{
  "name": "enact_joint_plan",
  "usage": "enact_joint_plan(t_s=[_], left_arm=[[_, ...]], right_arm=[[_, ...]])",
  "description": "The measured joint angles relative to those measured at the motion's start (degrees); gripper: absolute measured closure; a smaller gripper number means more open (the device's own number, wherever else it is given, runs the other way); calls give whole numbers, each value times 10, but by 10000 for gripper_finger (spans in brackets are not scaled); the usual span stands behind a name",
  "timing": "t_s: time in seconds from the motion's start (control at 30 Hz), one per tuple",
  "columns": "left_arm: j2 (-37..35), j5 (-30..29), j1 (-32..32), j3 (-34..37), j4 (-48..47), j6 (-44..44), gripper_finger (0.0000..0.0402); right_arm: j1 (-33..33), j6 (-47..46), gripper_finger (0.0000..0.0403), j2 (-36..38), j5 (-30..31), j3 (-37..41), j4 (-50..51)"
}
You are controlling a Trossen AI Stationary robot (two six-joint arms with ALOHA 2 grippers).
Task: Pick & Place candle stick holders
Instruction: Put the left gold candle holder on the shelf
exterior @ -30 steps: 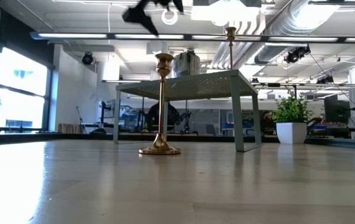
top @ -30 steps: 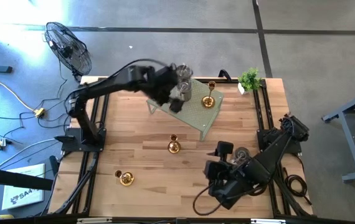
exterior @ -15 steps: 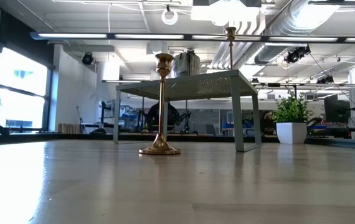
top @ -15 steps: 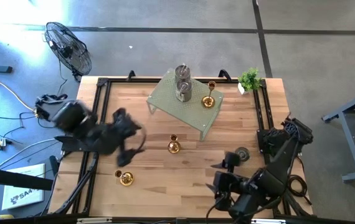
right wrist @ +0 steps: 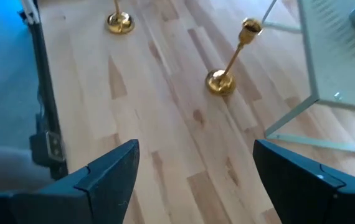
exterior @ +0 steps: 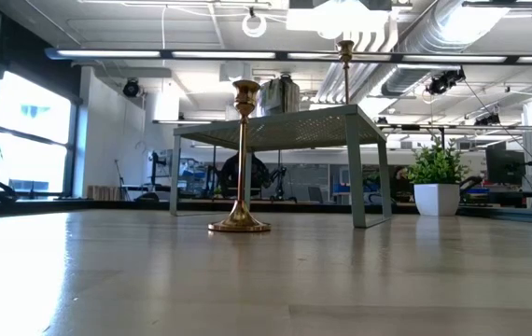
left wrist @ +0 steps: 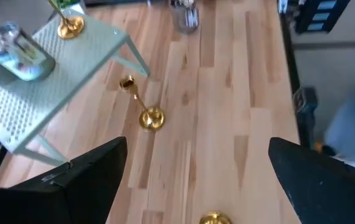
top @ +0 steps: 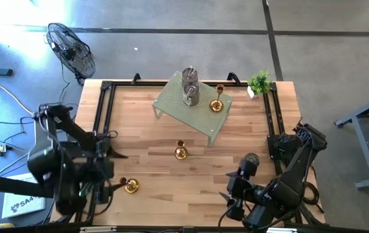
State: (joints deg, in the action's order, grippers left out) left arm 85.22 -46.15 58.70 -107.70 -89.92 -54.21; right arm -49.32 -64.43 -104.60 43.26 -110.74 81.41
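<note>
Three gold candle stick holders show: one stands on its round base mid-table (top: 180,151), one near the left front (top: 131,186), one on the pale green rack (top: 217,103). Two grey-silver cups (top: 190,95) stand on the rack, and a third (top: 250,159) stands on the table at the right. My left gripper (left wrist: 197,142) is open and empty at the table's near left (top: 110,171), beside the left gold holder. My right gripper (right wrist: 196,144) is open and empty at the near right (top: 230,204), nearer the front edge than the third cup.
The pale green perforated rack (top: 201,116) stands on legs at the far middle. A small potted plant (top: 259,82) sits at the far right corner. Black frame rails run along the table's left (top: 100,123) and right (top: 272,123) edges. A fan (top: 71,48) stands on the floor beyond the left.
My left gripper has swung from above the rack's silver cups down to the table's near left edge; both cups stay on the rack. My right gripper has drawn back toward the near edge, away from the silver cup on the table, which stays put.
</note>
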Motion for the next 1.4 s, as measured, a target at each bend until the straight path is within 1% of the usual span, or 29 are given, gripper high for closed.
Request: enact_joint_plan(t_s=[0.13, 0.3, 0.37, 0.43, 0.5, 0.57, 0.63, 0.77, 0.87, 1.1, 1.17, 1.27, 1.33, 1.4], left_arm=[[0, -31, 27, 74, -1, -77, 20], [0, -6, 24, 172, 16, -188, 20], [0, 14, 24, 204, 42, -208, 20], [0, 30, 24, 229, 65, -208, 20], [1, 24, 22, 245, 83, -196, 20], [1, 22, 11, 243, 97, -182, 20], [1, 37, 2, 235, 99, -173, 20], [0, 39, 2, 226, 138, -126, 20], [0, 51, 2, 226, 158, -102, 20], [0, 64, 2, 226, 170, -95, 20], [0, 79, 2, 225, 169, -97, 20], [0, 119, 2, 225, 157, -105, 20], [0, 144, 2, 225, 134, -118, 20], [0, 174, 2, 225, 92, -143, 20]], right_arm=[[0, 2, 94, 0, 21, 0, 3], [0, 3, 94, -2, 25, 0, 2], [-2, 3, 94, -5, 16, 0, 2], [-3, 2, 94, -9, 11, 0, 2], [-7, 3, 94, -14, 12, 0, 2], [-9, 1, 94, -21, 12, 0, 2], [-12, -1, 94, -27, 11, 0, -1], [-14, -1, 94, -39, 7, 0, -22], [-14, -1, 94, -45, 7, 0, -36], [-14, -1, 94, -55, 13, 0, -49], [-14, -1, 94, -55, 18, 0, -55], [-14, -1, 94, -54, 22, 0, -57], [-13, -1, 94, -55, 25, 0, -57], [-14, 2, 94, -55, 32, 0, -57]])
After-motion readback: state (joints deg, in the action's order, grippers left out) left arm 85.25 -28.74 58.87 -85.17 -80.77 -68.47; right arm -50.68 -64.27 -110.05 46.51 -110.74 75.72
